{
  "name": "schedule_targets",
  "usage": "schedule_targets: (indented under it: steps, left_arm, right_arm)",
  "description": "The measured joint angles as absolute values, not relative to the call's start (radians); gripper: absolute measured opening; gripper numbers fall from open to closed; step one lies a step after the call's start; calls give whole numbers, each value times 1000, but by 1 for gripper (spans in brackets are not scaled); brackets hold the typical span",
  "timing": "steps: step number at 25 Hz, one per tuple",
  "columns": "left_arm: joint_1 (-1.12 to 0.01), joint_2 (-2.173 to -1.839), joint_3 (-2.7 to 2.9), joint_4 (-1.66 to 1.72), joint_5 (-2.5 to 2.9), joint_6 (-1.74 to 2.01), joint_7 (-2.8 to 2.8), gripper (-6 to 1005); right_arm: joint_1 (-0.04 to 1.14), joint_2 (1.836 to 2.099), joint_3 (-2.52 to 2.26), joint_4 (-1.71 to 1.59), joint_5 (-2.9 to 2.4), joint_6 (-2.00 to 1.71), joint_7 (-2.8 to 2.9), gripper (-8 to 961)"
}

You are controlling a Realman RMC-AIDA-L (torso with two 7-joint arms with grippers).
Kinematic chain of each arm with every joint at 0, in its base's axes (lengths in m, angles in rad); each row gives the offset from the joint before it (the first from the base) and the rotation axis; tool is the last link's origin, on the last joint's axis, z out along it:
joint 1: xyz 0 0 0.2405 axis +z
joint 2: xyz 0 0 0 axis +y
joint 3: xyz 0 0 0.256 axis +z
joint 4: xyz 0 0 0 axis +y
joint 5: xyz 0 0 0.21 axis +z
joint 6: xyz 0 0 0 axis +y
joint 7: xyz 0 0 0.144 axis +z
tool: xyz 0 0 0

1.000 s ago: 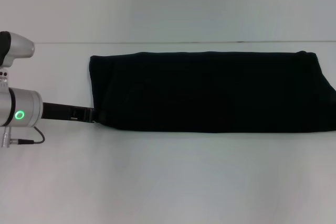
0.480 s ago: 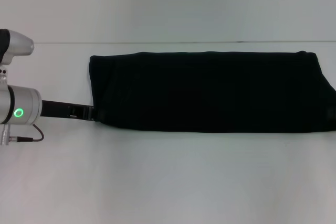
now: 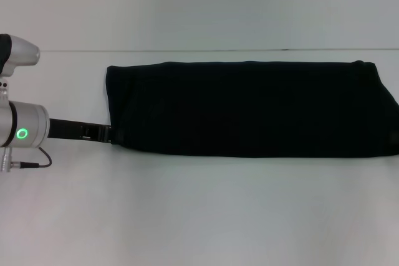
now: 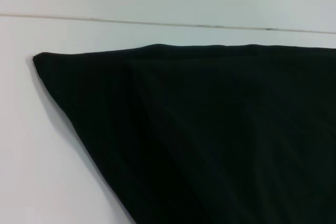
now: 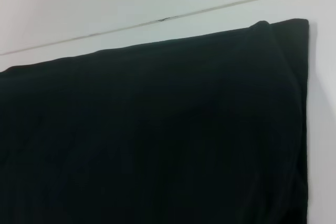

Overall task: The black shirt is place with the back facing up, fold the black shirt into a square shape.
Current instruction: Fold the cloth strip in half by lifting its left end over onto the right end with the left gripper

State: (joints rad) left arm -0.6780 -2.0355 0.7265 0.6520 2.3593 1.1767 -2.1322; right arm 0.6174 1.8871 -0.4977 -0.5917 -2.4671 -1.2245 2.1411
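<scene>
At the left near corner of the black shirt, our left gripper has barely shifted; we cannot tell its grip. We judge the long band still needs folding crosswise.

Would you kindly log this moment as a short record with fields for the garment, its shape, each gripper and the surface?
garment: black shirt, no lettering showing
shape: folded into a long band across the table, not yet square
left gripper: low at the shirt's near left corner, touching its edge
right gripper: not in view
surface: white table
</scene>
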Motion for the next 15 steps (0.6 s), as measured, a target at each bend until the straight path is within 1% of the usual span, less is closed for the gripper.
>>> schedule_targets:
  steps: [6,11,15]
  left_arm:
    - [-677,-2036,726,652,2359,1176,-2132,58]
    - [-673,-2036,725,652,2359,1176,-2134,66]
    - [-671,-2036,724,652,2359,1178,-2134,72]
  right_arm:
    - [611,1887,-498,-592,-2468,-1226,2130,235]
    - [600,1885,-496,-592,-2466,-1226,2124,37]
    - [588,1884,-492,-592,-2461,-1227,2114,21]
